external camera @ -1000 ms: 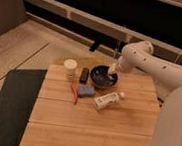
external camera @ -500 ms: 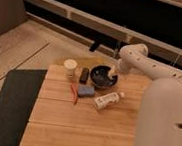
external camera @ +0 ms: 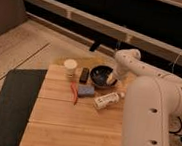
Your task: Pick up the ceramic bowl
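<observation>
The ceramic bowl (external camera: 102,75) is a round, shallow, dark glossy dish standing at the far middle of the wooden table (external camera: 78,121). My gripper (external camera: 111,78) hangs from the white arm (external camera: 135,68) and sits at the bowl's right rim, reaching down into or against it. The arm's big white body fills the right side of the view and hides the table's right part.
A small cream cup (external camera: 70,66) stands left of the bowl, with a dark rectangular object (external camera: 84,75) between them. A blue sponge (external camera: 86,90) and a red utensil (external camera: 74,92) lie in front. A white bottle (external camera: 107,99) lies on its side. A dark mat (external camera: 10,102) lies on the floor at left.
The arm's white body has swung nearer and fills more of the right side. The gripper stays at the bowl's right rim. The bowl has not visibly moved.
</observation>
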Robot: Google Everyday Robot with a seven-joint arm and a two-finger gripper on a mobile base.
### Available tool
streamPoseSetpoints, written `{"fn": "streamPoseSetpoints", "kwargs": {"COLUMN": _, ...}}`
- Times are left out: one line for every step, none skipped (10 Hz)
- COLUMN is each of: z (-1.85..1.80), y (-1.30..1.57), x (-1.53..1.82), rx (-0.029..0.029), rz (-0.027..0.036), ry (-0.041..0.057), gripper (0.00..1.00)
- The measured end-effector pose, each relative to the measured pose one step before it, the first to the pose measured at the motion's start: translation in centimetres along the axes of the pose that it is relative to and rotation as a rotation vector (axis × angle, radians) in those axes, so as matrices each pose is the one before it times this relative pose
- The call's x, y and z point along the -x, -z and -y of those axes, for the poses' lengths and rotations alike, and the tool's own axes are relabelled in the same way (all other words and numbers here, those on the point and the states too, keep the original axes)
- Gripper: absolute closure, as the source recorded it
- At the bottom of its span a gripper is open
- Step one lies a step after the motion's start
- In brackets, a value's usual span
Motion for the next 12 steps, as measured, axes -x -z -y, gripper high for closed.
{"fn": "streamPoseSetpoints", "kwargs": {"z": -0.440, "y": -0.470, "x": 0.432, "rx": -0.00573, "rz": -0.00814, "ry": 0.02008, "gripper": 0.50}}
{"fn": "streamPoseSetpoints", "kwargs": {"z": -0.496, "y": 0.084, "x": 0.483, "rx": -0.00095, "rz": 0.00727, "ry": 0.01910, "gripper": 0.58}}
{"fn": "streamPoseSetpoints", "kwargs": {"z": -0.504, "y": 0.043, "x": 0.382, "rx": 0.00051, "rz": 0.00366, "ry": 0.02119, "gripper": 0.70}}
{"fn": "streamPoseSetpoints", "kwargs": {"z": -0.323, "y": 0.017, "x": 0.266, "rx": 0.00828, "rz": 0.00342, "ry": 0.00644, "gripper": 0.82}}
{"fn": "streamPoseSetpoints", "kwargs": {"z": 0.152, "y": 0.118, "x": 0.095, "rx": 0.00129, "rz": 0.00116, "ry": -0.00533, "gripper": 0.93}}
{"fn": "streamPoseSetpoints", "kwargs": {"z": 0.394, "y": 0.566, "x": 0.285, "rx": -0.00209, "rz": 0.00899, "ry": -0.01755, "gripper": 0.99}}
{"fn": "streamPoseSetpoints", "kwargs": {"z": 0.541, "y": 1.097, "x": 0.497, "rx": -0.00945, "rz": 0.01709, "ry": -0.02002, "gripper": 1.00}}
{"fn": "streamPoseSetpoints", "kwargs": {"z": 0.621, "y": 1.441, "x": 0.572, "rx": -0.01543, "rz": 0.02136, "ry": -0.01428, "gripper": 1.00}}
{"fn": "streamPoseSetpoints", "kwargs": {"z": 0.392, "y": 1.055, "x": 0.497, "rx": -0.00903, "rz": 0.02032, "ry": -0.01262, "gripper": 1.00}}
{"fn": "streamPoseSetpoints", "kwargs": {"z": 0.497, "y": 2.068, "x": 1.011, "rx": -0.01210, "rz": 0.04429, "ry": -0.01770, "gripper": 1.00}}
{"fn": "streamPoseSetpoints", "kwargs": {"z": 0.185, "y": 1.567, "x": 0.820, "rx": -0.00840, "rz": 0.03676, "ry": -0.00386, "gripper": 1.00}}
{"fn": "streamPoseSetpoints", "kwargs": {"z": 0.066, "y": 1.883, "x": 1.047, "rx": -0.00735, "rz": 0.04679, "ry": 0.00273, "gripper": 1.00}}
